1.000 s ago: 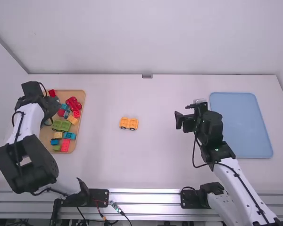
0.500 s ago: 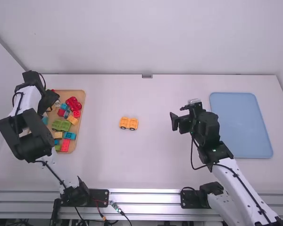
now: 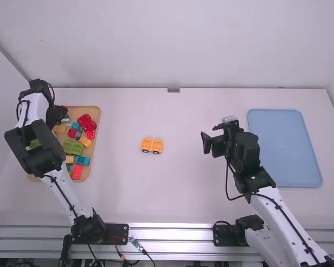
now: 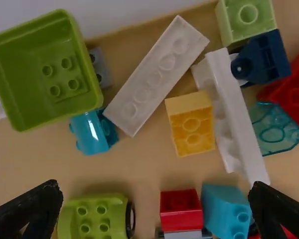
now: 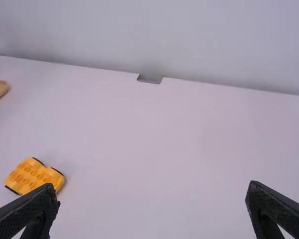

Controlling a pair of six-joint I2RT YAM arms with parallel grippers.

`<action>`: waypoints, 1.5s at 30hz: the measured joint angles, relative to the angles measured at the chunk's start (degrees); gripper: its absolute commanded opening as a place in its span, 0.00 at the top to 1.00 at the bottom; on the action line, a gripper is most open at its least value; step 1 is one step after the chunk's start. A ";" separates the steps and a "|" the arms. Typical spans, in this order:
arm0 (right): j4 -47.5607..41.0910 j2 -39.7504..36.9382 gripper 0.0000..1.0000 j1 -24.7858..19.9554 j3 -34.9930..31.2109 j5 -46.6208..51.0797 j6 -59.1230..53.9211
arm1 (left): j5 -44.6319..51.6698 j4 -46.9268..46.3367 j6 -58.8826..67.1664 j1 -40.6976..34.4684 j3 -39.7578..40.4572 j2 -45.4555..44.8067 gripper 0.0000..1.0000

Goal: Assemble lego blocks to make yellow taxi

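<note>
A yellow-orange wheeled base [image 3: 152, 146] stands alone on the table left of the middle; the right wrist view shows this wheeled base [image 5: 35, 176] too. The left gripper [image 3: 60, 115] is over the back of the wooden tray of blocks. In its own wrist view the left gripper [image 4: 157, 191] has its fingers wide apart above loose blocks, among them a yellow block [image 4: 191, 123], a red block [image 4: 180, 209] and a long white block [image 4: 156, 75]. The right gripper [image 3: 205, 143] hangs over the table right of the base; its own view shows the right gripper [image 5: 152, 193] open and holding nothing.
The wooden tray [image 3: 94, 111] at the left holds several blocks, including a green wheeled base [image 3: 72, 148]. A green box-shaped piece [image 4: 45, 69] lies among the blocks. A flat blue tray [image 3: 285, 148] rests at the table's right side.
The left arm has shifted toward the back over the wooden tray, its forearm swinging inward. My right gripper has moved slightly left, then held still. The wheeled base has stayed put.
</note>
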 measured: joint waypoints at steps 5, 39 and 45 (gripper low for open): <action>0.22 0.00 0.01 -0.04 0.00 0.00 0.13 | -0.31 -1.18 -0.63 0.00 0.04 0.00 0.01; 0.59 0.00 0.01 -0.04 0.00 0.04 0.15 | 3.76 7.98 -2.75 0.26 -5.07 0.11 0.16; 0.59 0.00 0.01 -0.04 0.00 0.04 0.15 | 2.49 8.13 -2.84 0.26 -5.07 2.08 0.15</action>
